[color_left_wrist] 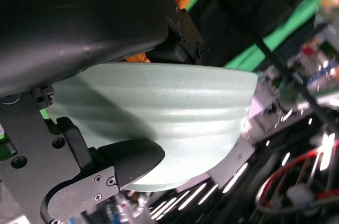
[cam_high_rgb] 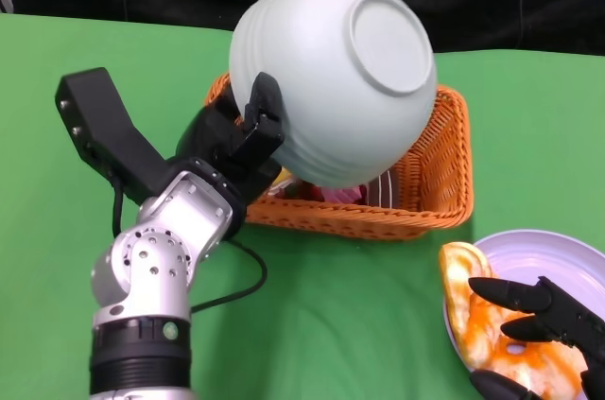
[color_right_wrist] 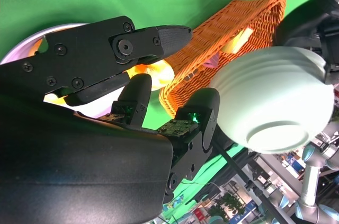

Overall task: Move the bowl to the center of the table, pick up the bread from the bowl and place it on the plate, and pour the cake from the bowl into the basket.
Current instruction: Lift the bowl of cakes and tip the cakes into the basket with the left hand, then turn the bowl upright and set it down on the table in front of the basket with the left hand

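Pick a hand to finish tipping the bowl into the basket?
Left. The left hand already grips the pale green ribbed bowl, upturned over the orange wicker basket. The right hand hovers over the bread at the lilac plate.

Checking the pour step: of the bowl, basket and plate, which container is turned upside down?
The pale green bowl: the left hand holds it tipped over the orange basket, base up. Basket and plate sit upright.

Right hand (color_right_wrist: 153,75) fingers spread over bread (color_right_wrist: 153,73) on plate (color_right_wrist: 32,41); upturned bowl (color_right_wrist: 273,97) over basket (color_right_wrist: 228,38)
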